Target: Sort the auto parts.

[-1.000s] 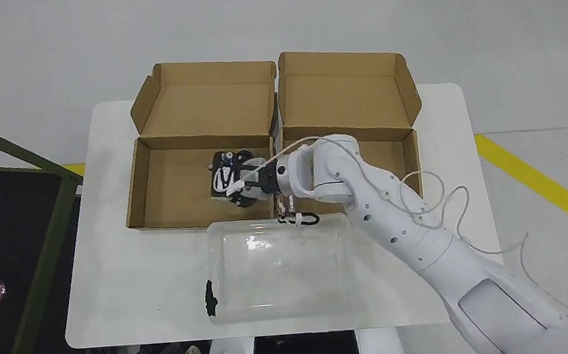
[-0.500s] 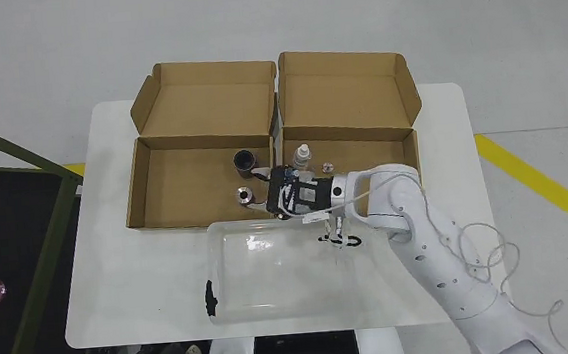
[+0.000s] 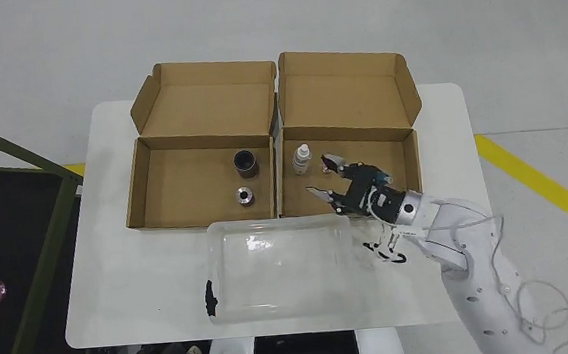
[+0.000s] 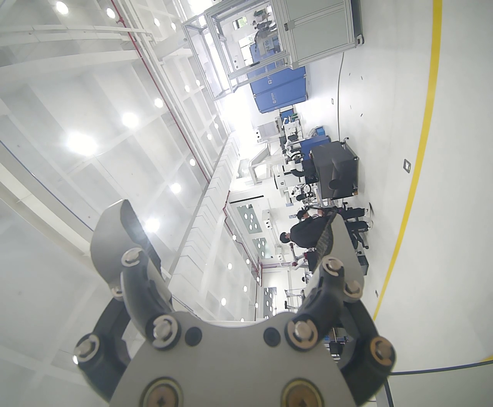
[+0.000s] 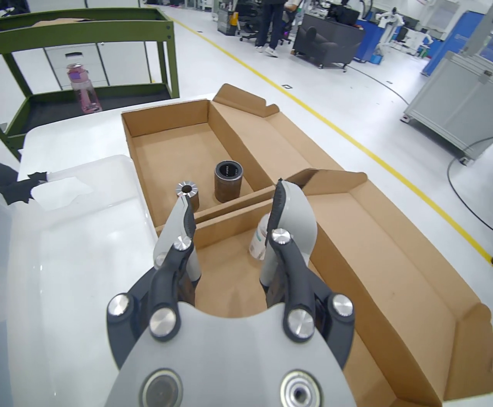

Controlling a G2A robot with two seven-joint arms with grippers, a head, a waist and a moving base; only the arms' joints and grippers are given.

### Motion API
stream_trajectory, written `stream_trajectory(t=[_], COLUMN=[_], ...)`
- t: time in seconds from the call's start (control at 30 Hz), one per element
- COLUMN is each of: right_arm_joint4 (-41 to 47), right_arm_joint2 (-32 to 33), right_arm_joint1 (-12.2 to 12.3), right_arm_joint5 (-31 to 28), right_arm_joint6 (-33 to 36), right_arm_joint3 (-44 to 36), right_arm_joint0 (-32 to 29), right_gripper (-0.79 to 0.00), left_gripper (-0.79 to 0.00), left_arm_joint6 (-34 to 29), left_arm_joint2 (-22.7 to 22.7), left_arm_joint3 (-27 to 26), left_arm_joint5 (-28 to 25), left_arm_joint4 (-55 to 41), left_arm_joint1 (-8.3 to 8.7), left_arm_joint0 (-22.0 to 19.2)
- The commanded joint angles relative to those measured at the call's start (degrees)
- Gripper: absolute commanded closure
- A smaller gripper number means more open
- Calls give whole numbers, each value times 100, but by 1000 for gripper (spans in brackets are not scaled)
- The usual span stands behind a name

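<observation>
Box (image 5: 366, 246) — bottle (image 5: 257, 239) behind right end effector (image 5: 231, 190)

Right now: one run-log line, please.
right gripper open, empty, above right box | left gripper open | left box: dark sleeve, metal collet | right box: white bottle

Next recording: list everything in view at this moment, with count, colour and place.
cardboard boxes: two, brown, side by side on table, lids open
cylinder: one, black, left box
metal collar: one, silver, left box, nearer the bin
bottle: one, white, right box
bin: one, clear, table's near edge
black scrap: one, on bin's corner
table: one, white
cart: one, green, beside table
right claw: one, grey, open, above right box
left claw: one, grey, open, aimed toward ceiling
</observation>
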Motion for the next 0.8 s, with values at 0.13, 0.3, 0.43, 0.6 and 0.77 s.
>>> stream_trajectory(t=[0.13,0.3,0.43,0.6,0.77], right_arm_joint4=[-122,-70,-54,-111,-165], right_arm_joint2=[790,1359,1755,2141,2348], right_arm_joint1=[100,162,201,227,249], right_arm_joint5=[300,444,522,748,828], right_arm_joint6=[-498,-728,-956,-1280,-1491], right_arm_joint3=[-216,-343,-445,-472,-431], right_arm_joint0=[-746,-1273,-1625,-2032,-2286], right_gripper=[-388,-385,-403,-474,-526], left_gripper=[-785,-785,-785,-785,-785], left_arm_joint6=[0,0,0,0,0], left_arm_joint2=[0,0,0,0,0], left_arm_joint3=[0,0,0,0,0], left_arm_joint5=[0,0,0,0,0], left_arm_joint4=[0,0,0,0,0], left_arm_joint1=[0,0,0,0,0], left_arm_joint0=[0,0,0,0,0])
